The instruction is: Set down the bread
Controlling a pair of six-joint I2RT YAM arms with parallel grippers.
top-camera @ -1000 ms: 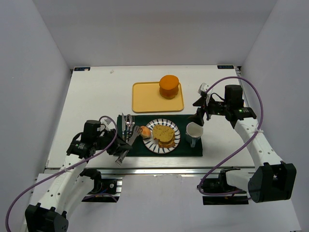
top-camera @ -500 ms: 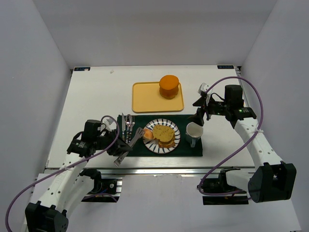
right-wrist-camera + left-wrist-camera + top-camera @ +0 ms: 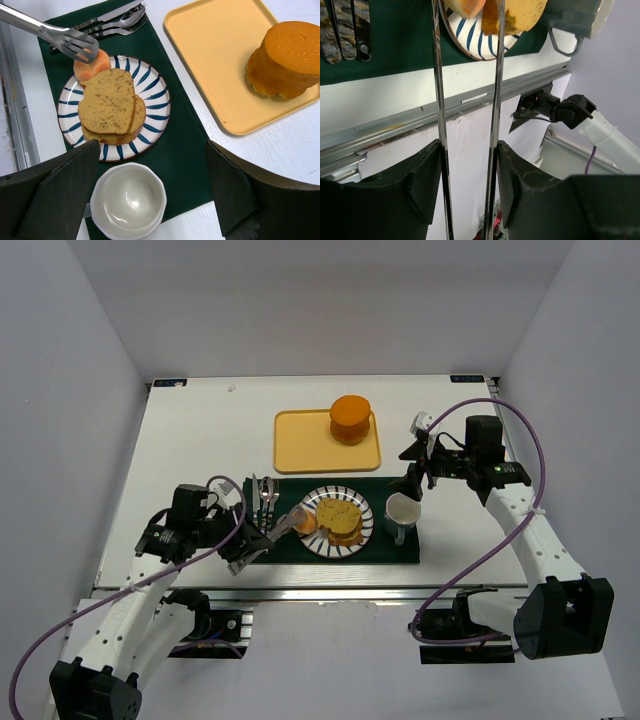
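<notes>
Two tan bread slices (image 3: pixel 340 518) lie stacked on the blue-striped plate (image 3: pixel 366 536); they also show in the right wrist view (image 3: pixel 110 102). My left gripper (image 3: pixel 240 545) (image 3: pixel 469 150) is opening around metal tongs (image 3: pixel 272 533) (image 3: pixel 437 75). The tong tips are at a small orange piece (image 3: pixel 307 522) (image 3: pixel 95 65) on the plate's left rim (image 3: pixel 67 107). My right gripper (image 3: pixel 415 480) (image 3: pixel 152 145) is open and empty, above the white mug (image 3: pixel 129 200).
A yellow tray (image 3: pixel 300 445) at the back holds a thick orange puck (image 3: pixel 350 418). A dark green placemat (image 3: pixel 395 550) carries the plate, the mug (image 3: pixel 402 510) and cutlery (image 3: pixel 265 495) on its left. The table's metal front edge lies just below the mat.
My left arm has pushed the tongs and the orange piece slightly right, onto the plate's left rim. The right arm has not moved.
</notes>
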